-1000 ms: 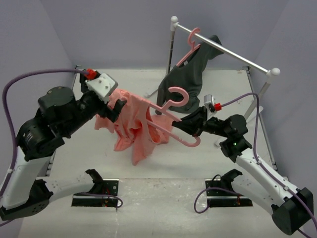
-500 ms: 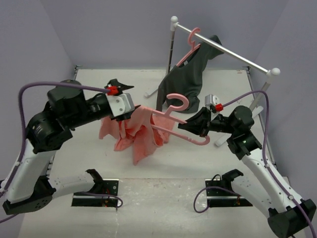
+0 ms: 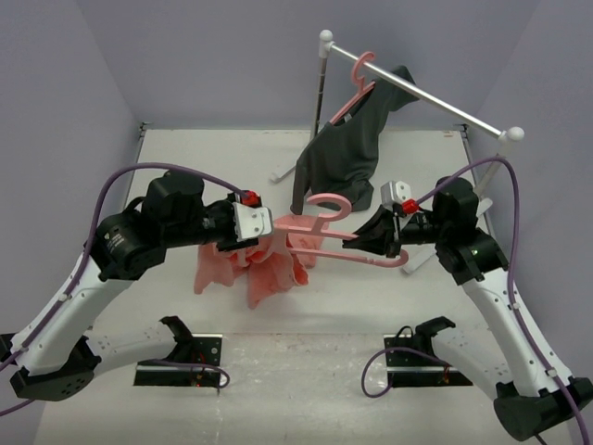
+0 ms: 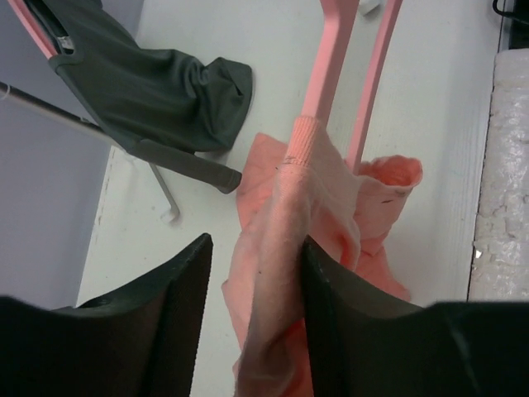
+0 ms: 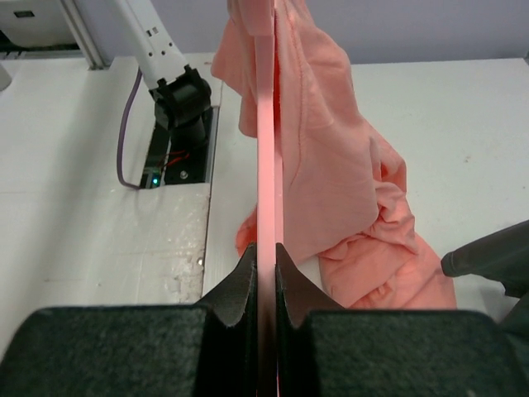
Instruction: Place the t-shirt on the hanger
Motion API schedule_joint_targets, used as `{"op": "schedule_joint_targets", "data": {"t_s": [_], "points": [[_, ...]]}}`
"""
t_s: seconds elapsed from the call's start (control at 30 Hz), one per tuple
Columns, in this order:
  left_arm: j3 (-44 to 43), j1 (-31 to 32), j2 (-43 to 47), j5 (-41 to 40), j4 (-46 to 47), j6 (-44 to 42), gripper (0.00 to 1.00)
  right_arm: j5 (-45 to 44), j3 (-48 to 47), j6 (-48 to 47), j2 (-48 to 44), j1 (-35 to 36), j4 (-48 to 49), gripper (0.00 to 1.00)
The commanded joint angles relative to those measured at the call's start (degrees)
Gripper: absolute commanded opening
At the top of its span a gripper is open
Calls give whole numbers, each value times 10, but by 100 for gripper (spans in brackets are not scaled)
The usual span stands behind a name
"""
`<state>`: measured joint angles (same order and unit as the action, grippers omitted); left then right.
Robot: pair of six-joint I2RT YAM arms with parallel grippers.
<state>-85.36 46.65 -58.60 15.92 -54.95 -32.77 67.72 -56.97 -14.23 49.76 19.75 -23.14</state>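
The salmon-pink t-shirt hangs bunched from the left end of the pink hanger, its lower part resting on the table. My right gripper is shut on the hanger's right arm; in the right wrist view the thin bar runs straight out of its jaws, with the shirt draped to its right. My left gripper straddles a rolled fold of the shirt just below the hanger end. The fold touches the right finger; a gap stays at the left finger.
A white clothes rail stands at the back right. A dark grey garment hangs from it on another pink hanger. The rail's foot lies close behind the shirt. Black mounts sit at the near edge.
My left arm swung right and down to the hanger's left end, and its jaws narrowed around the shirt fold. The right arm shifted the hanger slightly right. The shirt sank lower.
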Motion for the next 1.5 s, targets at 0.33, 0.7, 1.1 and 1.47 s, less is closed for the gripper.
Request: {"op": "schedule_joint_targets", "data": {"t_s": [0.33,0.7,1.1,1.47], "points": [[31,1,-9,92,32,-4,1,62,-79,-115,58,27,-92,0],[43,1,-39,156,63,12,8,-10,-125,-86,116,107,-64,0],[97,1,-12,112,132,47,0,-46,-140,-39,153,153,-1,0],[207,0,98,-149,264,159,0,-517,-27,245,-34,139,77,77]]}}
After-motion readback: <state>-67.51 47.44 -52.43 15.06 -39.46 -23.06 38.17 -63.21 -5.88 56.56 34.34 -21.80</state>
